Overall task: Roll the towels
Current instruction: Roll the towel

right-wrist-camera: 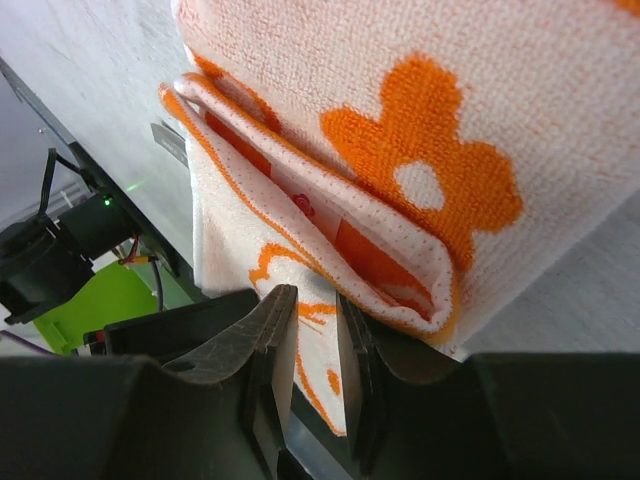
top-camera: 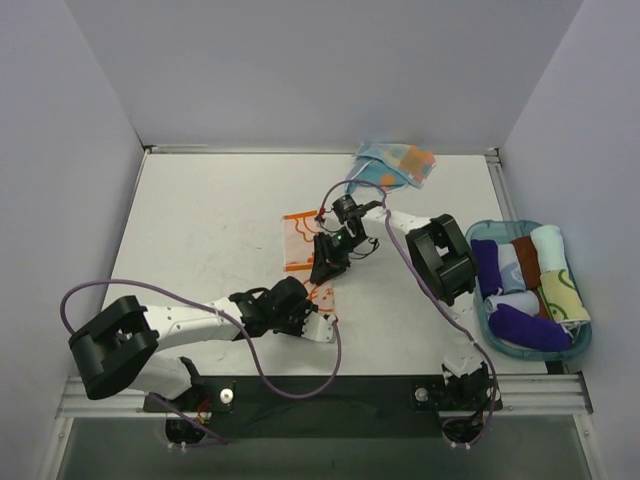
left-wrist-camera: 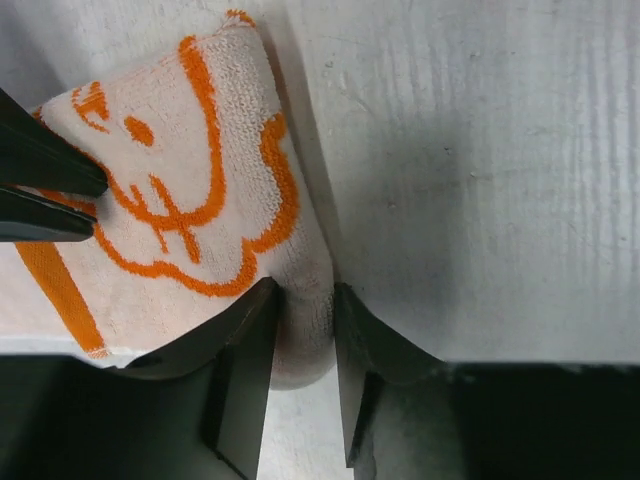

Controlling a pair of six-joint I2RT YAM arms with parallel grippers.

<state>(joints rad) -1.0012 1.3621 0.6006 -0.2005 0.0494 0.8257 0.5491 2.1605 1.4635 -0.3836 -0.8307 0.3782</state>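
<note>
Two towels on the white bench.

The white towel lies mid-bench. It is looped terry, soft and nubbly, with orange cloud-like outlines and an orange band along one edge. It is folded over on itself, and the right wrist view shows several layers stacked, with a rounded fold edge.

The left end effector is closed on this towel. In its own view, a puffy rounded corner of the cloth bulges between the two dark fingers, pinched on both sides.

The right end effector is also gripping the white towel. Its jaws stand narrow, with a thin layer of the cloth caught between the fingers.

The blue towel sits crumpled in a loose heap at the far edge of the bench, close to the right arm. It has orange and yellow patches.

A blue oval basket at the right holds rolled cloths, cylinders in purple, white, brown and yellow.
</note>
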